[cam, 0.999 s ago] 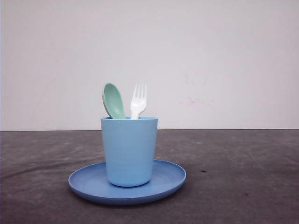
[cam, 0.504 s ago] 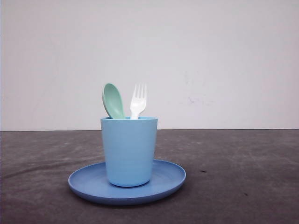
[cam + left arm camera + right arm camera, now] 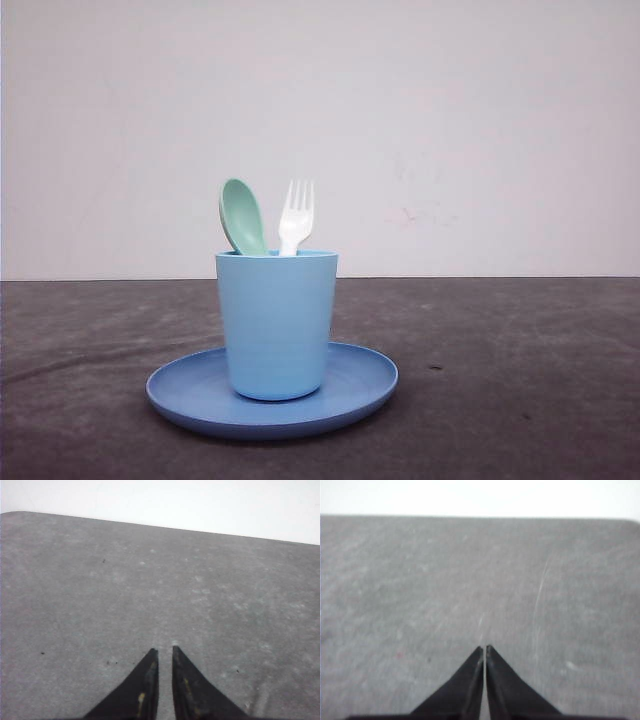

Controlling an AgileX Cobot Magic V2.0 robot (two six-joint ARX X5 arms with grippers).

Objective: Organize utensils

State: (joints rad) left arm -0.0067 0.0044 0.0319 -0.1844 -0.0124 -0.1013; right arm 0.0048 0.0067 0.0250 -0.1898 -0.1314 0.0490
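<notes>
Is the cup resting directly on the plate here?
Touching. The front view shows the cup with its base seated on the plate, with no gap beneath it.

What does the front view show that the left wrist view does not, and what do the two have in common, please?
Front view: a green spoon and white fork standing in a blue cup on a blue plate.

Left wrist view: the left gripper, fingers nearly together with nothing between them, over bare table.

Both share the dark grey table and the pale wall behind it.
</notes>
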